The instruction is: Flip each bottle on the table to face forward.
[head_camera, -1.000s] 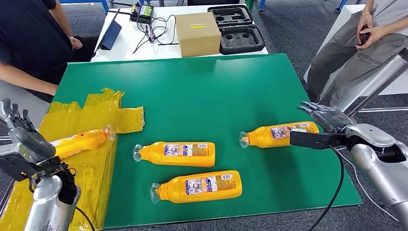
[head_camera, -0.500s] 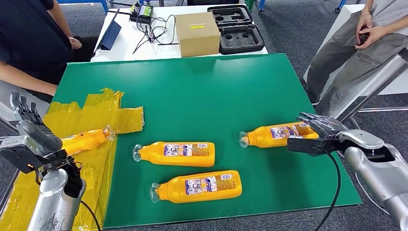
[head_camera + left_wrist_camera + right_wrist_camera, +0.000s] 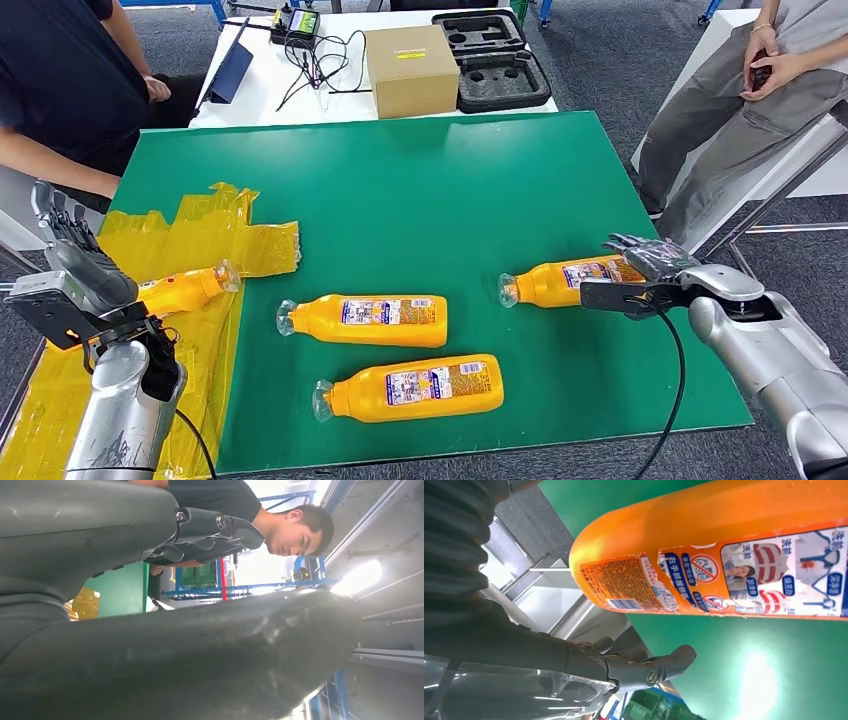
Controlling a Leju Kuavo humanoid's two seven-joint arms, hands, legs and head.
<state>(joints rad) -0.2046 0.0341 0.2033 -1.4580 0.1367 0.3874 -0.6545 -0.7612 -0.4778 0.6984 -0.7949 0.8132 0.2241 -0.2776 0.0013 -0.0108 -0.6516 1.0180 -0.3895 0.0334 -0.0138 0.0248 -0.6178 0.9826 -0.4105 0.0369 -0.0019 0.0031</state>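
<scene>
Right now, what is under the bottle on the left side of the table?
Crumpled yellow plastic sheet lies under the leftmost bottle, spread over the green table. The left robot hand covers the bottle's base end, so what lies beneath that part is hidden.

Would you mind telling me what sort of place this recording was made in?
Probably a robotics lab or test workshop: a green work table with orange bottles laid out on it, a white bench behind with cables and a foam-lined equipment case, and seated people watching.
</scene>
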